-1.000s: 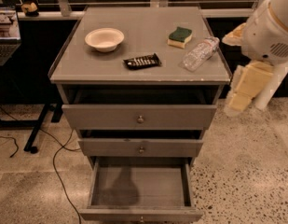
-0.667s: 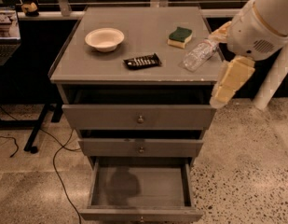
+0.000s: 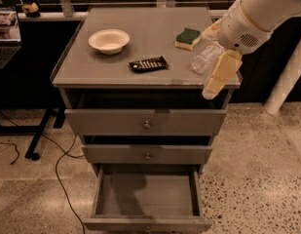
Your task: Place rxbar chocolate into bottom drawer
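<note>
The rxbar chocolate (image 3: 148,64), a flat black bar with pale lettering, lies on the grey cabinet top near its front edge, a little left of centre. The bottom drawer (image 3: 146,199) is pulled open below, showing a bare grey floor. My gripper (image 3: 212,87) hangs at the cabinet's front right corner, to the right of the bar and apart from it, just over the top's edge. It holds nothing that I can see. The white arm reaches in from the upper right.
A white bowl (image 3: 108,41) sits at the back left of the top. A green-and-yellow sponge (image 3: 188,38) and a clear plastic bottle (image 3: 204,59) lie at the right, the bottle partly behind my arm. Two upper drawers (image 3: 146,125) are closed. Cables lie on the floor at left.
My arm and gripper have moved left, from beside the cabinet to over its front right corner. The bar, sponge, bottle and bowl have not moved.
</note>
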`<control>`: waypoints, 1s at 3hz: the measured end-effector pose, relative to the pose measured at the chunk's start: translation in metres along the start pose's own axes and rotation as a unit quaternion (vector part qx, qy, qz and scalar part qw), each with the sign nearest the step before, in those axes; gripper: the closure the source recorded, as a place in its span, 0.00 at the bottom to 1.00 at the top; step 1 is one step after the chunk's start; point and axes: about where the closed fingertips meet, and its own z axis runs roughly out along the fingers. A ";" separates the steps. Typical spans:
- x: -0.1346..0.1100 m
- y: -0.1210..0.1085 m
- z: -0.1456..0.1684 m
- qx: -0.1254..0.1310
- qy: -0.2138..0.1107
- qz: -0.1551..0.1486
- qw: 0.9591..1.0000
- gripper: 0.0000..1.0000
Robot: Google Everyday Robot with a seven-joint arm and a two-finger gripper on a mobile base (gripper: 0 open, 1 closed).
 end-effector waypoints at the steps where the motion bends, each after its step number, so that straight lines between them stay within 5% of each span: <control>1: 0.006 -0.003 0.012 0.007 -0.021 0.023 0.999 0.00; 3: -0.003 -0.051 0.047 -0.010 -0.058 0.009 0.998 0.00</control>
